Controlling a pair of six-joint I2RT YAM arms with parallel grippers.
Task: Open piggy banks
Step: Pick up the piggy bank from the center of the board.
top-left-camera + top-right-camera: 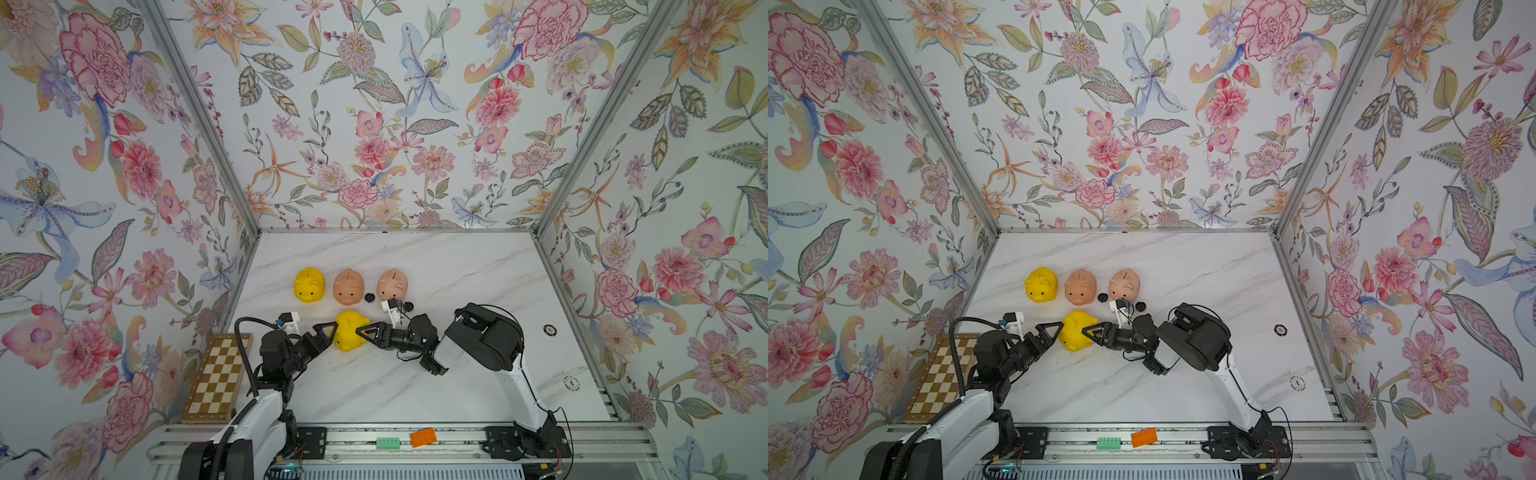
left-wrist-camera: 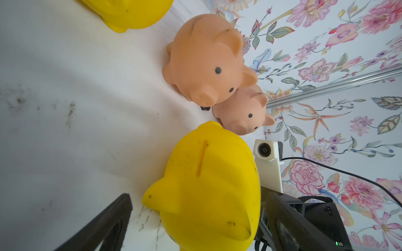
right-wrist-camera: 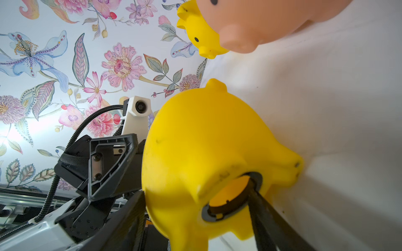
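A yellow piggy bank [image 1: 351, 331] lies tipped on its side between my two grippers, snout toward the front of the table. Its belly hole [image 3: 230, 195], edged by a dark ring, faces the right wrist view. My left gripper [image 1: 328, 332] is open around its back, with a gap beside one finger [image 2: 108, 221]. My right gripper [image 1: 360, 331] is part open against it, one fingertip [image 3: 253, 189] at the hole's rim and the other on the flank. Behind stand a second yellow piggy bank [image 1: 309, 284] and two peach ones [image 1: 348, 286] [image 1: 392, 284].
Two black plugs [image 1: 369, 297] [image 1: 409, 307] lie near the peach pigs. A chessboard [image 1: 218, 378] lies at the left wall. Two round tokens [image 1: 549, 329] [image 1: 572, 382] lie at the right. A green brick [image 1: 388, 442] and an orange brick [image 1: 423, 437] rest on the front rail.
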